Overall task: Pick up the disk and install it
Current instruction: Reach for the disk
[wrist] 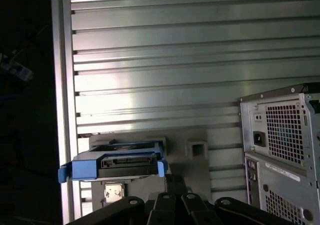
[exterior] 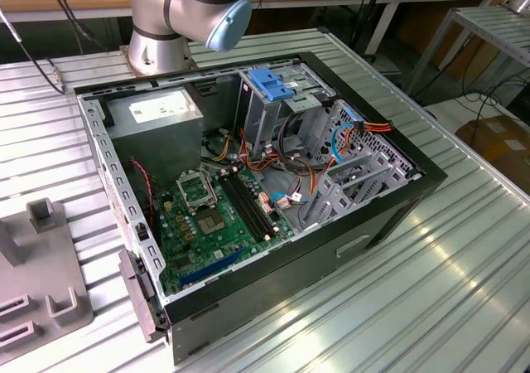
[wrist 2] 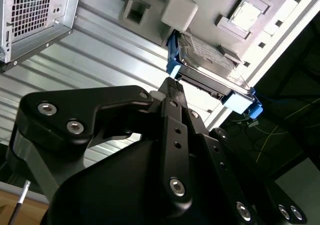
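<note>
In the first wrist view the disk (wrist: 125, 164) sits in a grey holder (wrist: 196, 169) on the ribbed metal table (wrist: 175, 60), near its edge and apart from the computer case (wrist: 280, 145). The gripper (wrist: 175, 179) is close before it, fingers together, holding nothing.

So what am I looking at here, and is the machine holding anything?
It is one robot arm with a gripper. The exterior view, from a camera off the arm, shows an opened computer case on a ribbed metal table. Both wrist views come from cameras riding on the arm. They show the disk, a grey drive with blue rails, resting on a grey holder near the case's back. The gripper is near the disk; I cannot tell whether it touches it.
</note>
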